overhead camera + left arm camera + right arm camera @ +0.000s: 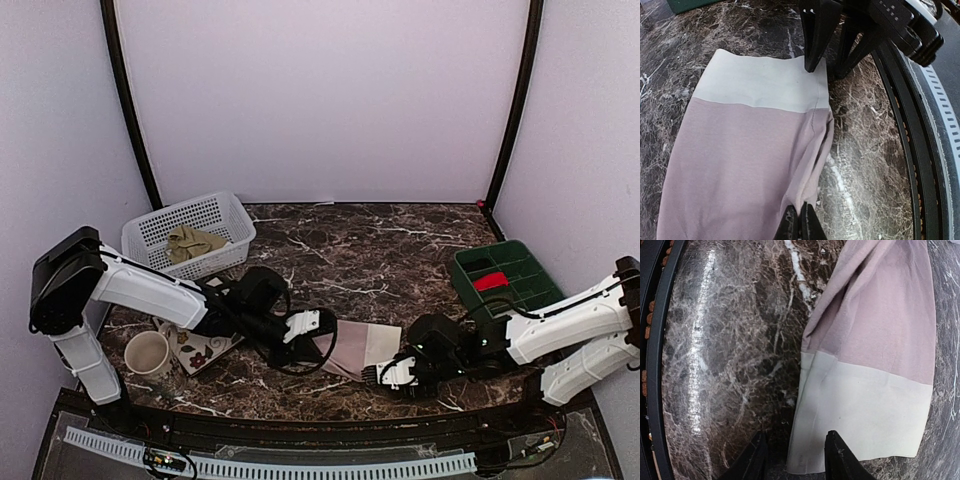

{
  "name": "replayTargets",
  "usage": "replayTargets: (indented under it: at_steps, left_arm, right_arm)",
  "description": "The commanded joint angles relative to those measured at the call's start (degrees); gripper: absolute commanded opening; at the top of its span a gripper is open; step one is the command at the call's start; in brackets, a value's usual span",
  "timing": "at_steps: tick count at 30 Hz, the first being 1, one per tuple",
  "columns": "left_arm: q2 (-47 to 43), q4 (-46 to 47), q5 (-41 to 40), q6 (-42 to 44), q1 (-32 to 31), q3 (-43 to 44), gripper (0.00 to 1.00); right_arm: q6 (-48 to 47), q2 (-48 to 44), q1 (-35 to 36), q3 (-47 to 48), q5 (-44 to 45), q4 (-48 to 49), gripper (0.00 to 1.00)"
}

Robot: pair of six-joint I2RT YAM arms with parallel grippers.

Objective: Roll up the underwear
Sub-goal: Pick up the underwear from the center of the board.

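Dusty-pink cloth is what both arms are working on: the pink underwear (352,350) lies flat and folded narrow on the marble table (380,250), close to the middle of its near edge, with its cream waistband (384,345) turned toward the right side. The left gripper (800,222) is closed tight, pinching the near fold of the pink end, and a small ridge of fabric rises into its tips. The right gripper (795,460) stands partly open, its two fingers straddling the near corner of the waistband without yet clamping it. No turn of a roll shows anywhere on this garment, so the rolling itself looks barely started, at the stage of getting hold of both ends. The olive-khaki underwear (190,243) sits crumpled in the white basket (235,215) at the far left corner, untouched and unrolled. A red roll (490,282) rests in the green bin (470,265) by the right edge. Both garments appear left to roll.
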Motion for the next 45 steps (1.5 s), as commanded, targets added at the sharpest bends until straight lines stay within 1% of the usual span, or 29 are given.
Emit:
replayTargets:
  at_steps: [1,8,14,19,25,33,36,40,43,45]
  left_arm:
    - [0.86,-1.16,4.18,-2.94,1.81,2.48,0.00]
    - [3.45,-2.77,6.06,-5.25,3.46,4.74,0.00]
    - [5.19,-2.99,7.63,-7.25,4.34,6.22,0.00]
    - [6.64,-3.50,8.80,-8.49,5.05,7.36,0.00]
    - [7.74,-2.75,9.01,-11.20,6.16,7.58,0.00]
    - [9.41,-3.04,10.01,-13.06,7.37,8.68,0.00]
    - [9.50,-3.04,10.12,-13.05,7.43,8.70,0.00]
    - [9.35,-3.33,10.24,-12.57,7.52,8.70,0.00]
    - [8.64,-4.05,10.14,-11.73,7.57,8.97,0.00]
    - [7.77,-5.15,9.70,-10.96,7.57,9.14,0.00]
  right_arm:
    - [-0.41,1.35,0.55,0.86,1.08,0.07,0.39]
    - [-0.05,1.93,0.57,1.00,1.41,-0.49,0.41]
    - [0.27,2.29,0.51,1.27,2.67,-1.06,0.40]
    - [0.76,1.34,0.52,2.11,2.11,-1.12,0.43]
    - [0.68,2.35,0.51,3.14,1.57,-2.16,0.40]
    - [1.06,3.74,0.57,3.17,1.12,-2.64,0.39]
    - [1.55,4.32,0.54,3.31,1.97,-2.54,0.35]
    - [2.95,4.77,0.56,3.67,5.77,-2.01,0.27]
    - [4.34,4.41,0.55,3.67,8.02,-1.26,0.18]
    - [5.40,4.15,0.42,3.88,9.18,-1.15,0.08]
